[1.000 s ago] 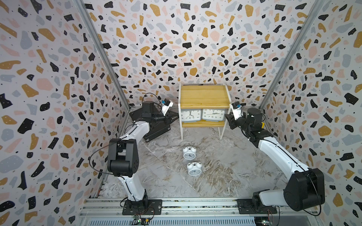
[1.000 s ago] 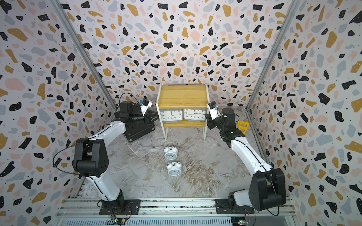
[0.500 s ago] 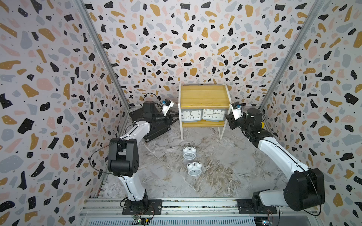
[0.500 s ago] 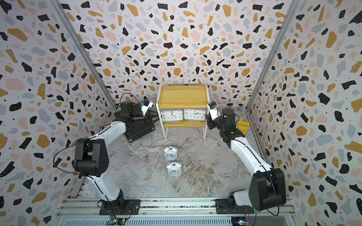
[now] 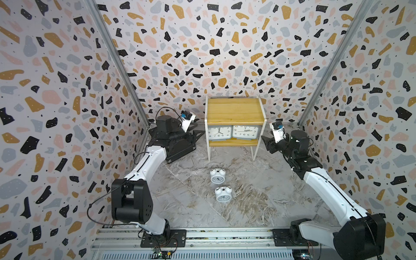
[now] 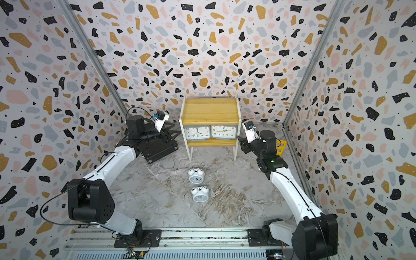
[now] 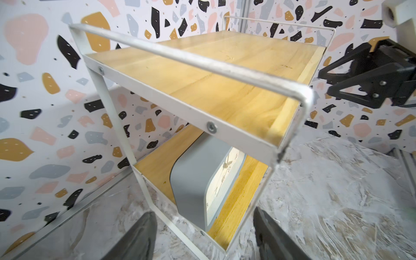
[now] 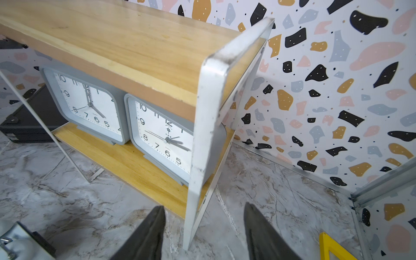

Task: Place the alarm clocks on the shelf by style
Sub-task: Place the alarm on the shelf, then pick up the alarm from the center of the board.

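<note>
Both arms are parked right against the shelf [image 5: 235,110] at the table's back edge, and that's my worry. The left claw [image 7: 202,225] has its jaws spread wide with nothing in them, just beside the thin white side frame. The right claw [image 8: 203,208] is the same on the opposite side: jaws apart, empty, the frame's front leg dead ahead.

One careless swing out of there and a finger clips that frame. The light stand jolts, and the grey clock on the left arm's side [image 5: 219,133] or its twin on the right arm's side [image 5: 245,132] could tip off the lower board.

Next trouble is the two twin-bell clocks in the middle of the table, well apart from the shelf. The far one [image 5: 217,175] sits just behind the near one [image 5: 223,194], and both stand upright, faces forward. With round bodies and little bells, an off-centre pinch could squirt one loose or set it rolling. The top board has rails only at its sides, so a clock set too near the open front could drop.

As for what holds what, the lower board carries both grey clocks, upright, side by side, faces forward, filling its width. The top board is bare. A black case [image 5: 180,152] sits under the left arm and a yellow triangle [image 6: 281,146] lies behind the right arm.
</note>
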Controlling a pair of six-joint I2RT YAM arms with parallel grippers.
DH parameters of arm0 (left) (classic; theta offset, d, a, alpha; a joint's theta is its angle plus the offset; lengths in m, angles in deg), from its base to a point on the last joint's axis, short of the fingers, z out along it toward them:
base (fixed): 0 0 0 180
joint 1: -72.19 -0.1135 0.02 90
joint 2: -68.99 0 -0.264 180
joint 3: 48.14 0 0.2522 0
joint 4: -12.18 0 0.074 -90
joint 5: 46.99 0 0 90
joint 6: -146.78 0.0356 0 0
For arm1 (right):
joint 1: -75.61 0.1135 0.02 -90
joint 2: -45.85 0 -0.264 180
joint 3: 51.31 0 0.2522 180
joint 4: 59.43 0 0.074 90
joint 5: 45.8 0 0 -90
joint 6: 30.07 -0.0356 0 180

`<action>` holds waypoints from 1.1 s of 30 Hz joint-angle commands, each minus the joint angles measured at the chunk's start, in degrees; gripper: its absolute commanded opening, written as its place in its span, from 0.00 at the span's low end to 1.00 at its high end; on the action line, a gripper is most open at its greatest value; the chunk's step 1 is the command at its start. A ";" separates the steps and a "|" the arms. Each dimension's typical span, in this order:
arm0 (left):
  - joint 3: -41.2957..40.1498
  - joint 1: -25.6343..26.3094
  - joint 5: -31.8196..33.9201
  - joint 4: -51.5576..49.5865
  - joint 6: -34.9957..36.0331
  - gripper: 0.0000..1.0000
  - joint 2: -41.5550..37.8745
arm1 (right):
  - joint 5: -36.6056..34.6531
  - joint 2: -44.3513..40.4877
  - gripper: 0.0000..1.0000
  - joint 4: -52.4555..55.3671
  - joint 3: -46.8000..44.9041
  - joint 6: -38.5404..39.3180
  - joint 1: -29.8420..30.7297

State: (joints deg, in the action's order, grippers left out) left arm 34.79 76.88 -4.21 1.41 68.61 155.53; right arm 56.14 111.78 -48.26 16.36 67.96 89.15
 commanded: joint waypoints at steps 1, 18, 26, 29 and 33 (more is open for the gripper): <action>-3.10 0.32 5.86 0.13 -2.96 0.74 -5.51 | -0.31 -4.74 0.64 2.61 -2.45 -1.67 -0.18; -16.08 0.32 17.77 -18.27 -13.29 0.86 -32.76 | 3.24 -22.94 0.67 16.26 -13.15 -13.20 -0.18; -18.61 0.32 8.88 -25.48 -8.20 0.87 -38.89 | 8.80 -27.56 0.66 15.65 -19.17 -16.02 -0.16; -21.10 0.32 6.54 -24.26 -8.98 0.87 -39.89 | 10.85 -28.24 0.66 14.93 -20.78 -16.29 -0.10; -22.50 0.39 1.68 -23.61 -8.12 0.88 -38.68 | 13.29 -28.83 0.66 13.74 -22.89 -16.75 -0.09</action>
State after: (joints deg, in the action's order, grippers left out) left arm 12.82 76.88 3.00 -22.81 58.91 116.23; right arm 66.33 84.05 -33.44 -5.67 52.34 89.15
